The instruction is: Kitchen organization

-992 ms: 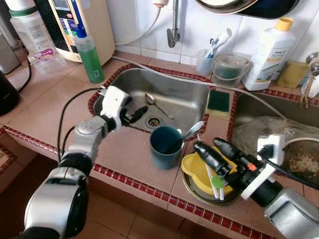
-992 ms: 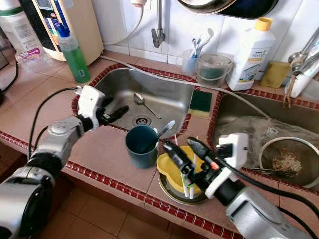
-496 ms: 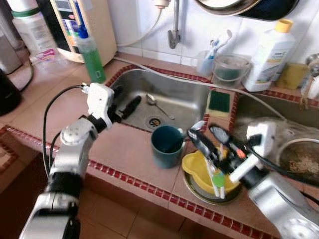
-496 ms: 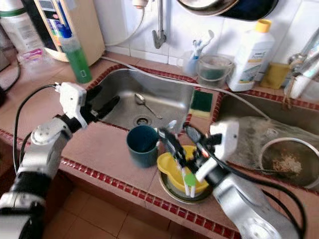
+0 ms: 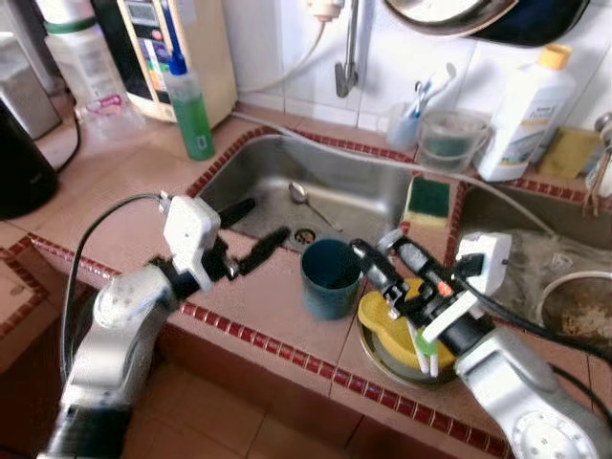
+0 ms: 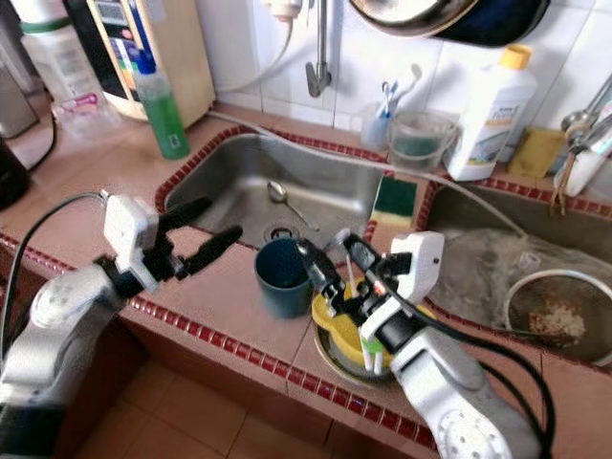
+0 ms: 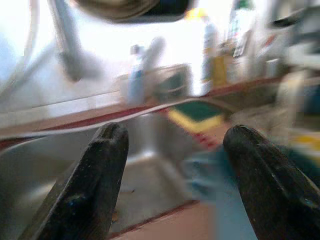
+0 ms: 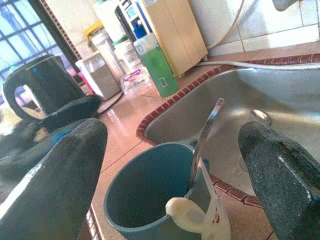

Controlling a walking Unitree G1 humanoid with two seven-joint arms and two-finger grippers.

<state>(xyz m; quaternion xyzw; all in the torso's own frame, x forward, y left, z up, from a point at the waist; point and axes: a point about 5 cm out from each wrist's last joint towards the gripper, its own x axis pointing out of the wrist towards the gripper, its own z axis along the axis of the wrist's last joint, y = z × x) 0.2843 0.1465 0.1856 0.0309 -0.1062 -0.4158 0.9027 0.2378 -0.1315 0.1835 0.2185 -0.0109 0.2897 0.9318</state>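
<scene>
The right arm reaches in from the lower right, forearm angled up toward the sink, and the right gripper [image 5: 387,260] hovers with its two black fingers spread wide and empty just above the yellow bowl [image 5: 397,335] and beside the teal cup [image 5: 328,277]. The cup stands upright on the tiled counter [image 5: 239,301] at the sink's front edge, with a spoon handle [image 8: 204,140] leaning inside it. The left arm bends at the elbow over the counter's front edge, and the left gripper [image 5: 253,229] is held level with its fingers parted and holding nothing, pointing toward the sink [image 5: 354,186]. Farther back, a loose spoon [image 5: 304,199] lies in the basin, and a green bottle [image 5: 189,105] stands on the counter left of the sink.
</scene>
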